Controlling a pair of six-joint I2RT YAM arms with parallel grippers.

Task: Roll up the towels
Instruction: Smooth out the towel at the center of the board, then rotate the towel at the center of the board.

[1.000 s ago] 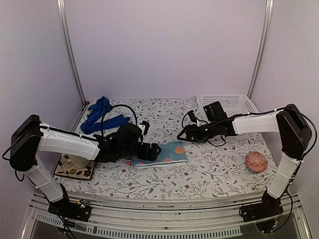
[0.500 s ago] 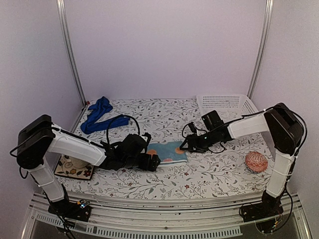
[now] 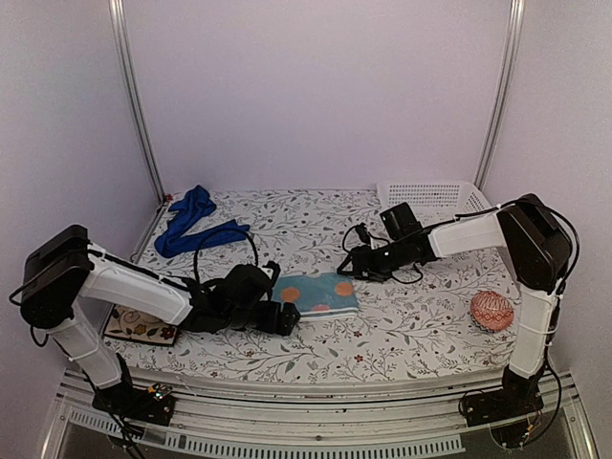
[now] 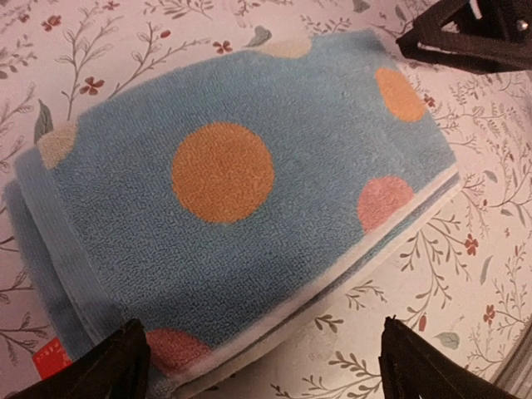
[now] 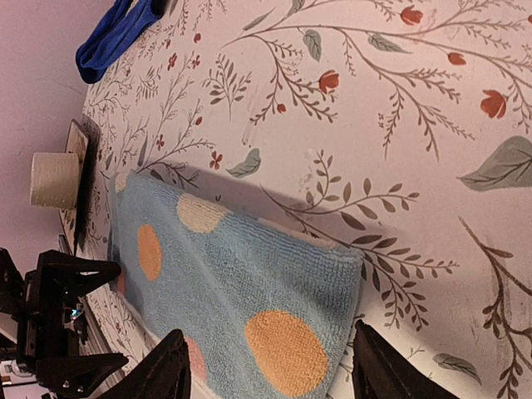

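The light-blue towel (image 3: 320,295) with orange, pink and white dots lies folded flat mid-table. It fills the left wrist view (image 4: 241,191) and shows in the right wrist view (image 5: 241,283). My left gripper (image 3: 287,316) is open at its near-left edge, and the towel's white-hemmed edge lies between the fingers (image 4: 262,374). My right gripper (image 3: 346,268) is open and low at the towel's right end, its fingers astride that end (image 5: 270,374). The royal-blue towel (image 3: 196,222) lies loose and unrolled at the back left and also shows in the right wrist view (image 5: 116,37).
A white basket (image 3: 435,198) stands at the back right. A pink-red patterned ball (image 3: 491,311) lies at the right. A coaster with a cream cup (image 3: 143,320) sits at the front left under my left arm; the cup shows in the right wrist view (image 5: 54,179).
My left gripper has drawn back off the towel top to its near-left edge. My right gripper has come down and left to the towel's right end. The towel still lies flat.
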